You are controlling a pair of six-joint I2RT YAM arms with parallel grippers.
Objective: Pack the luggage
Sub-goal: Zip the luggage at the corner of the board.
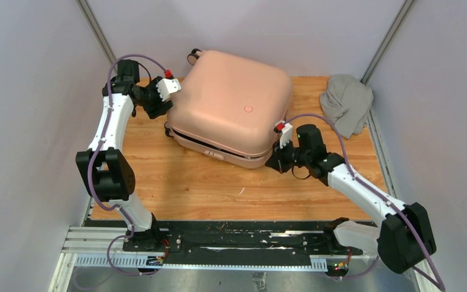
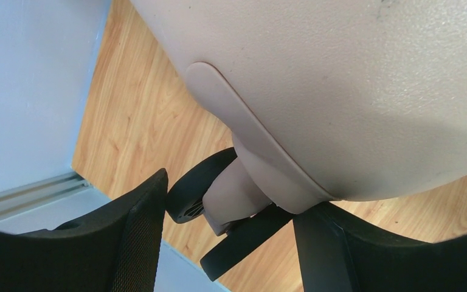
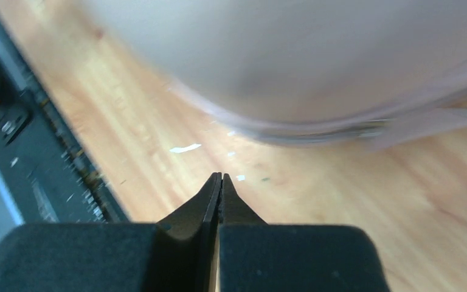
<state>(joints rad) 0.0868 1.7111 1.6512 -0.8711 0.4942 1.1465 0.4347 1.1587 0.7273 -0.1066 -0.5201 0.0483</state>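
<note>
Jaws wide, the left claw point(image 2: 231, 193) is straddling the pink suitcase's point(image 1: 231, 97) caster wheel point(image 2: 197, 182); the right claw point(image 3: 221, 176) is hovering pinched shut. Bracing that corner before prying seems wise.

top view: luggage point(image 1: 228, 106) flat on table point(image 1: 182, 182), centre to upper middle of frame, one wheel point(image 1: 193, 56) poking out behind its upper-left corner. cloth bundle point(image 1: 346, 103) upper right, on table's back corner, apart from luggage. left gripper point(image 1: 161, 108) at luggage's left corner, upper left. right gripper point(image 1: 276, 162) at its lower-right corner, just right of centre. rail point(image 1: 231, 240) along bottom, arm bases on both ends. left wrist view: caster point(image 2: 200, 188) under shell corner, between fingers point(image 2: 134, 243).
</note>
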